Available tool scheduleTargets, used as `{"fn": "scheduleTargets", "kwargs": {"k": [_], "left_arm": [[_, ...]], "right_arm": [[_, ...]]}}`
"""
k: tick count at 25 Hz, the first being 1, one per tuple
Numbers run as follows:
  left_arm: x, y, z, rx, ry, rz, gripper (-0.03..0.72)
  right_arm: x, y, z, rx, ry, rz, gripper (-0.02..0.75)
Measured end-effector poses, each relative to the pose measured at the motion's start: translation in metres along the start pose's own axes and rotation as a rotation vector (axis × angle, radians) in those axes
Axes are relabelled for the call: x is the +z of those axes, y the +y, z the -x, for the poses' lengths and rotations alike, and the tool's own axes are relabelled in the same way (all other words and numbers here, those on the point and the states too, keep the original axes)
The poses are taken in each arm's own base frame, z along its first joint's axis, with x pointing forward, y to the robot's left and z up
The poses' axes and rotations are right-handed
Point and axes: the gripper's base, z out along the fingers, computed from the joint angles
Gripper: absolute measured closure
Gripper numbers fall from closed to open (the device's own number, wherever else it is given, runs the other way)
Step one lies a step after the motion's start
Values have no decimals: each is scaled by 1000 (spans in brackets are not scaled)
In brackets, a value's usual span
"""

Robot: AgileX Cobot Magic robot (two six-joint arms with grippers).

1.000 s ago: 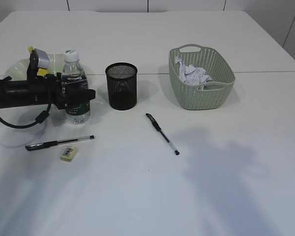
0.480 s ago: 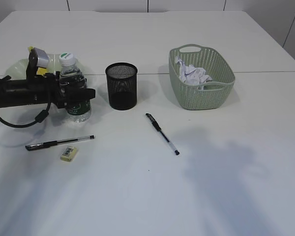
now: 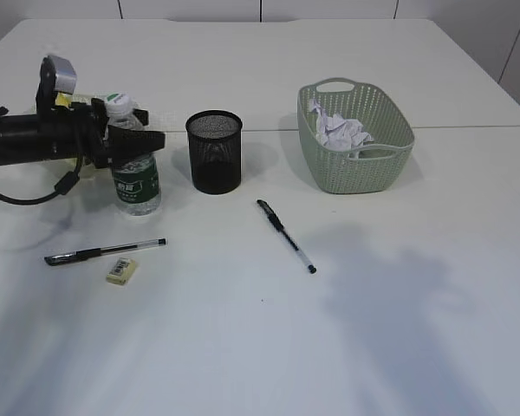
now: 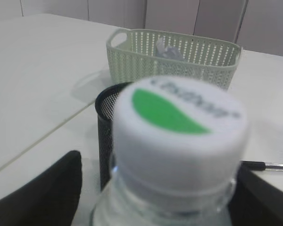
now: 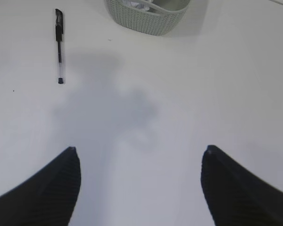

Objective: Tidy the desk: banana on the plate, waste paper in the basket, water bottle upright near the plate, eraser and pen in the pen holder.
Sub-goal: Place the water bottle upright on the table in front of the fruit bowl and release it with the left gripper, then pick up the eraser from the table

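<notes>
While the exterior view sets the water bottle [image 3: 135, 173] upright at left of frame beside the pen holder [image 3: 214, 151], the left wrist view shows only its white cap with a green mark, large and blurred, filling lower centre. Left gripper [image 3: 132, 139] reaches in from the left edge at neck height; its fingers [image 4: 42, 193] stand wide on either side of the bottle, open, and contact is not clear. Plate and banana lie mostly hidden behind that arm. Basket [image 3: 355, 137], upper right, holds the waste paper [image 3: 338, 130]. One pen [image 3: 286, 235] lies mid-frame on the desk [image 3: 373, 329]; a second pen [image 3: 104, 251] lies lower left with the eraser [image 3: 121, 270] just below it. Right gripper [image 5: 140, 183] appears only in its own wrist view: spread wide, empty, over bare desk, basket cut off at top edge.
</notes>
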Motion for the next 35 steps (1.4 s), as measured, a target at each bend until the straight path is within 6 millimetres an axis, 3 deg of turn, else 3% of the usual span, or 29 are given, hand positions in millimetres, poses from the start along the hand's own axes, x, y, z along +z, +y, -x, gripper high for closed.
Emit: {"fn": "scheduleTargets", "kwargs": {"k": [16, 20, 25, 35], "left_arm": [[-14, -12, 70, 105, -75, 1, 85], [-21, -20, 98, 100, -102, 0, 86], [-38, -36, 151, 78, -119, 52, 94], [-71, -77, 211, 20, 137, 210, 96]], "right_arm": [[0, -2, 0, -12, -1, -20, 148], [0, -2, 0, -12, -1, -20, 148], [0, -2, 0, -12, -1, -20, 148], [0, -1, 0, -6, -1, -10, 148]]}}
